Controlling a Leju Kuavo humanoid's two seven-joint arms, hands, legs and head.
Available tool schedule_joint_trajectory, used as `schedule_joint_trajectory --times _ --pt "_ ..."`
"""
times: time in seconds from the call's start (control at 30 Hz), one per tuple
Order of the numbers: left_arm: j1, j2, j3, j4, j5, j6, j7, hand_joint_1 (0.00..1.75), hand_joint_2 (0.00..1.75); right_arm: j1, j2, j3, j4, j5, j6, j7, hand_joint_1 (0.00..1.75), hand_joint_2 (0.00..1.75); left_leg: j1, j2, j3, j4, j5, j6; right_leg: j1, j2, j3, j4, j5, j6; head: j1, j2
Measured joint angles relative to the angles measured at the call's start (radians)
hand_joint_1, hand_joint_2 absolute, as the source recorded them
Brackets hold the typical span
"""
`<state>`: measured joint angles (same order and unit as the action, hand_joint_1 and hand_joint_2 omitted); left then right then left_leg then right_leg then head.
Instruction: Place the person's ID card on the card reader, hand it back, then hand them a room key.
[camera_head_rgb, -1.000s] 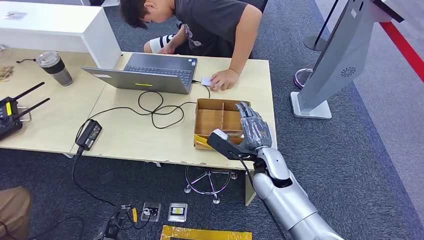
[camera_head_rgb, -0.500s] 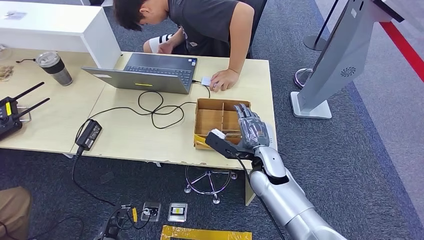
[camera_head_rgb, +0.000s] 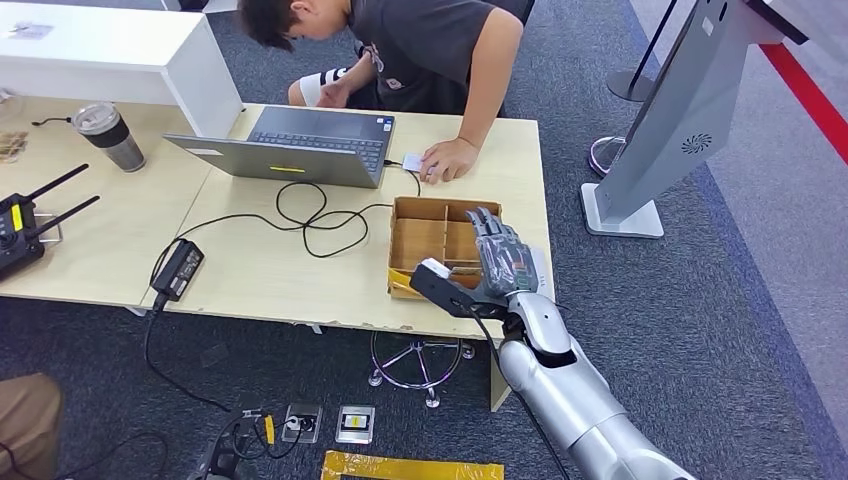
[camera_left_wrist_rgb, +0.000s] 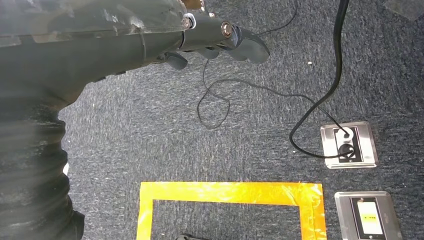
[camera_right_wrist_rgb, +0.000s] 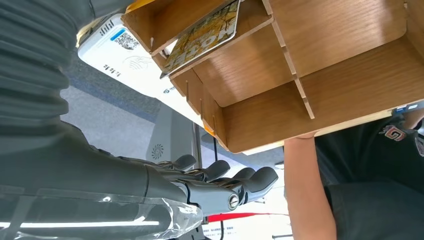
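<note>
1. Compared with a second ago, my right hand (camera_head_rgb: 497, 262) has barely moved, and the person's head (camera_head_rgb: 275, 20) has shifted slightly; nothing on the table has moved.
2. That right hand hangs over the right side of the shallow wooden divided tray (camera_head_rgb: 418, 240), fingers loosely spread, holding nothing that I can see.
3. My left hand (camera_left_wrist_rgb: 220, 42) hangs low over the dark carpet (camera_left_wrist_rgb: 240, 145), fingers loosely extended, nothing in them.
4. One patterned yellow-brown key card (camera_right_wrist_rgb: 202, 35) lies tilted in a tray compartment; just beside the tray sits the flat white card reader (camera_right_wrist_rgb: 135, 57).
5. The person's hand (camera_head_rgb: 448, 160) rests on the pale wooden table (camera_head_rgb: 290, 270) beside a grey open laptop (camera_head_rgb: 300, 145), touching a small white object; whether it is the ID card I cannot tell.
6. My judgement: nothing lies on the reader, and I cannot say whether the ID steps are done; the key handover remains.
</note>
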<state>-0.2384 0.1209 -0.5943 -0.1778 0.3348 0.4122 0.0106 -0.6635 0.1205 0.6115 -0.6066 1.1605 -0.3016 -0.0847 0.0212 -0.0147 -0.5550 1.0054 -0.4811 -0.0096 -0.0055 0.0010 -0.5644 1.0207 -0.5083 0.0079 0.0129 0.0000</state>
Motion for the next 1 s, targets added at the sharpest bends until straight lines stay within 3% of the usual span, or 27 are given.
schedule_joint_trajectory --times 0.3,0.43,0.57,0.7,0.77,1.0 --pt "0.0 0.0 0.0 0.0 0.0 0.0 0.0 0.0 1.75 0.0 0.0 0.0 0.008 0.0 -0.001 0.0 0.09 1.75 0.0 0.0 0.0 0.0 0.0 0.0 0.0 0.0 0.0 0.0 0.0 0.0 0.0 0.0" --pt "0.0 0.0 0.0 0.0 0.0 0.0 0.0 0.0 1.75 0.0 0.0 0.0 0.008 0.0 0.0 0.0 0.35 1.75 0.0 0.0 0.0 0.0 0.0 0.0 0.0 0.0 0.0 0.0 0.0 0.0 0.0 0.0" --pt "0.0 0.0 0.0 0.0 0.0 0.0 0.0 0.0 1.75 0.0 0.002 0.0 0.009 0.003 0.006 -0.004 0.38 1.75 0.0 0.0 0.0 0.0 0.0 0.0 0.0 0.0 0.0 0.0 0.0 0.0 0.0 0.0" --pt "0.0 0.0 0.0 0.0 0.0 0.0 0.0 0.0 1.75 0.0 0.008 0.0 0.016 0.006 0.009 -0.006 0.73 1.75 0.0 0.0 0.0 0.0 0.0 0.0 0.0 0.0 0.0 0.0 0.0 0.0 0.0 0.0" --pt "0.0 0.0 0.0 0.0 0.0 0.0 0.0 0.0 1.75 0.0 0.008 0.0 0.017 0.006 0.013 -0.005 0.82 1.75 0.0 0.0 0.0 0.0 0.0 0.0 0.0 0.0 0.0 0.0 0.0 0.0 0.0 0.0" --pt "0.0 0.0 0.0 0.0 -0.003 0.0 0.0 0.0 1.75 0.0 0.008 0.0 0.025 0.012 0.021 0.0 0.94 1.75 0.0 0.0 0.0 0.0 0.0 0.0 0.0 0.0 0.0 0.0 0.0 0.0 0.0 0.0"
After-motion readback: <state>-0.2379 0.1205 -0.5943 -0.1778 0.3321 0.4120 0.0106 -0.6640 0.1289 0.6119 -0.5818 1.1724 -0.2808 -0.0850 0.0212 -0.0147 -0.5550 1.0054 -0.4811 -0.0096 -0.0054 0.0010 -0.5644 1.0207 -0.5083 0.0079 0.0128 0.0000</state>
